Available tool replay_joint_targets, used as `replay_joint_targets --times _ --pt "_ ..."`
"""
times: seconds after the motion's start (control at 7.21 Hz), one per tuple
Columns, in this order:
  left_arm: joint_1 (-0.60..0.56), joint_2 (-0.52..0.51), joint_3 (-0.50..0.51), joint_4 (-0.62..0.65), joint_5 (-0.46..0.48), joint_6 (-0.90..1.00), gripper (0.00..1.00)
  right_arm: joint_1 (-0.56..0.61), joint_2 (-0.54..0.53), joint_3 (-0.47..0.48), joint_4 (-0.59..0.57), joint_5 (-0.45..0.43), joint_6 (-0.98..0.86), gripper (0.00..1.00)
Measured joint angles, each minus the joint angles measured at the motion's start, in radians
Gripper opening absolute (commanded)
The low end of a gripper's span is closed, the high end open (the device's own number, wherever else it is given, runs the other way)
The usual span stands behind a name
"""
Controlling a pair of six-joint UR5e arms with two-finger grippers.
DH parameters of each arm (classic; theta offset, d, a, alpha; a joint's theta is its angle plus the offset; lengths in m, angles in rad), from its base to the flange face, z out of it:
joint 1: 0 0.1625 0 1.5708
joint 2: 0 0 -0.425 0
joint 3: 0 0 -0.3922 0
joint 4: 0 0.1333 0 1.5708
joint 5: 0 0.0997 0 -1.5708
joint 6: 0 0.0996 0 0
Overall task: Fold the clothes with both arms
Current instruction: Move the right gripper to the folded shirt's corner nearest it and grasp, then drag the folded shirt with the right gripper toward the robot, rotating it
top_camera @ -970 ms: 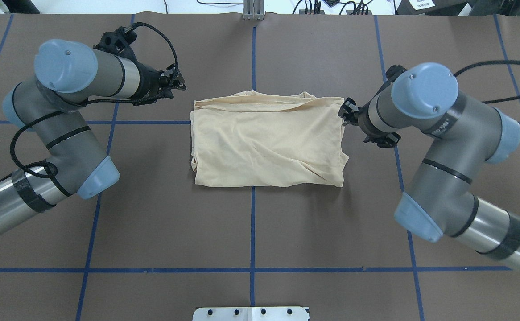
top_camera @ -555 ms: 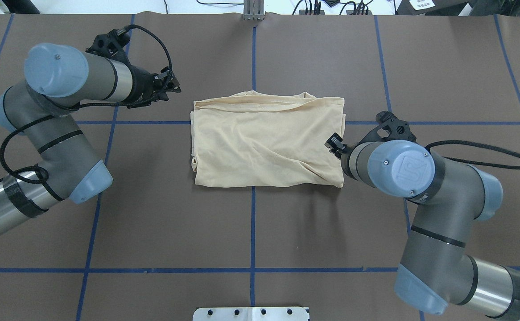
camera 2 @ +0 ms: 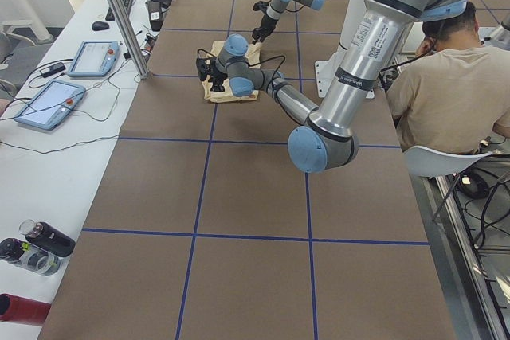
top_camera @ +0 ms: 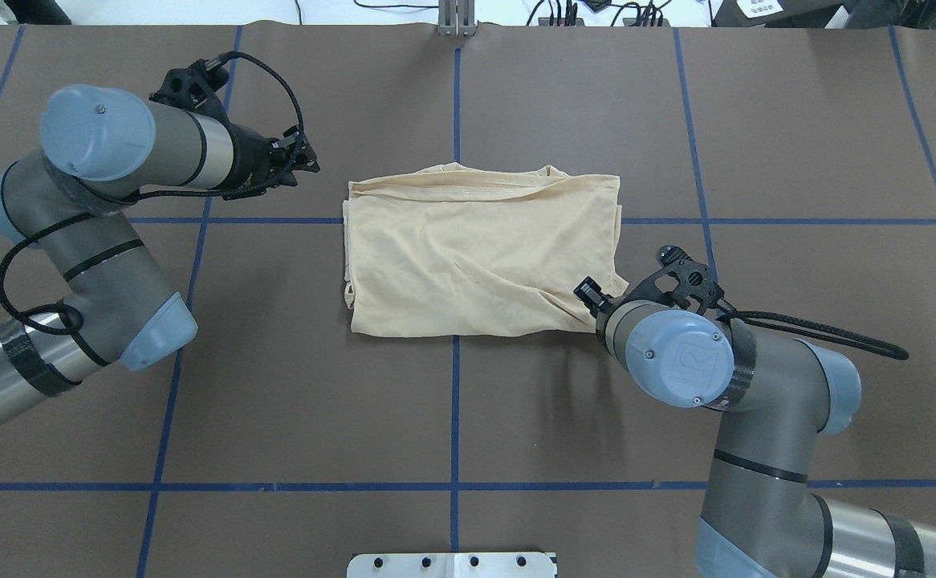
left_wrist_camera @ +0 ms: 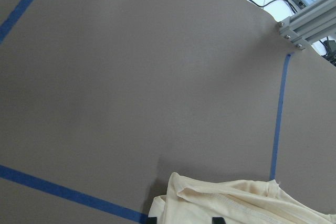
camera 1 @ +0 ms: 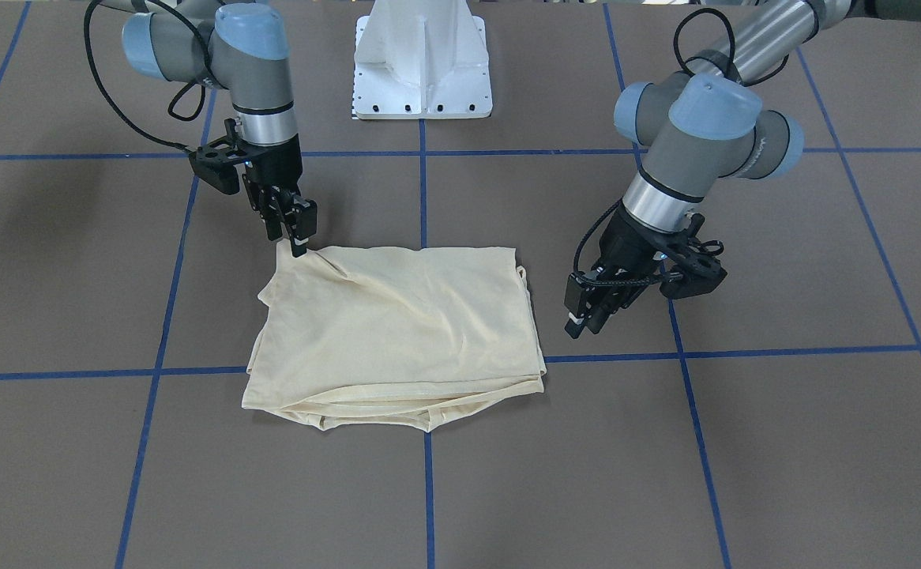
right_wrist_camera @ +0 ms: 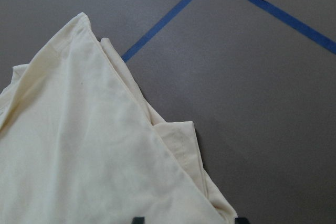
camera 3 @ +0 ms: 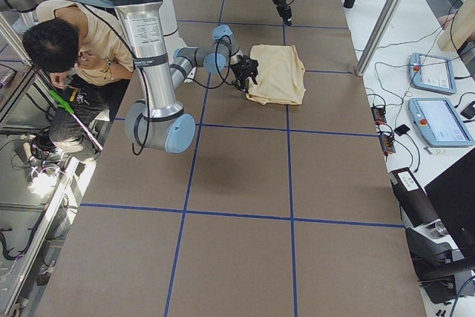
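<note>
Fabric of the shirt (camera 1: pixel 397 324) is judged limp and light; its upper-left corner is best pinched, right gripper (camera 1: pixel 296 241) jaws parted there, left gripper (camera 1: pixel 583 322) jaws partly open.

I see a pale cream-yellow thin knit shirt (top_camera: pixel 476 257), plain on its upper face. Matte brown bench (top_camera: pixel 580 104), gridded with blue tape lines (top_camera: pixel 454 417). Grey-silver tubular left arm (top_camera: pixel 99 265) and right arm (top_camera: pixel 765 449): light-blue joint caps, black cables. Left tool (camera 1: pixel 579 324) and right tool (camera 1: pixel 300 237) black. White pedestal base (camera 1: pixel 421 63).
</note>
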Motion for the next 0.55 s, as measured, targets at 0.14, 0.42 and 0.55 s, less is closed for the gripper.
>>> replay_joint_targets --times 0.14,0.42,0.55 --pt "0.0 0.0 0.0 0.0 0.001 0.0 0.46 -0.002 0.001 -0.01 0.0 0.0 0.001 0.31" --pt "0.0 0.001 0.0 0.0 0.001 0.0 0.46 -0.002 0.001 -0.015 0.0 0.0 0.002 0.0" --pt "0.001 0.001 0.0 0.0 0.001 0.0 0.46 -0.002 -0.002 -0.015 0.0 0.001 0.003 0.0"
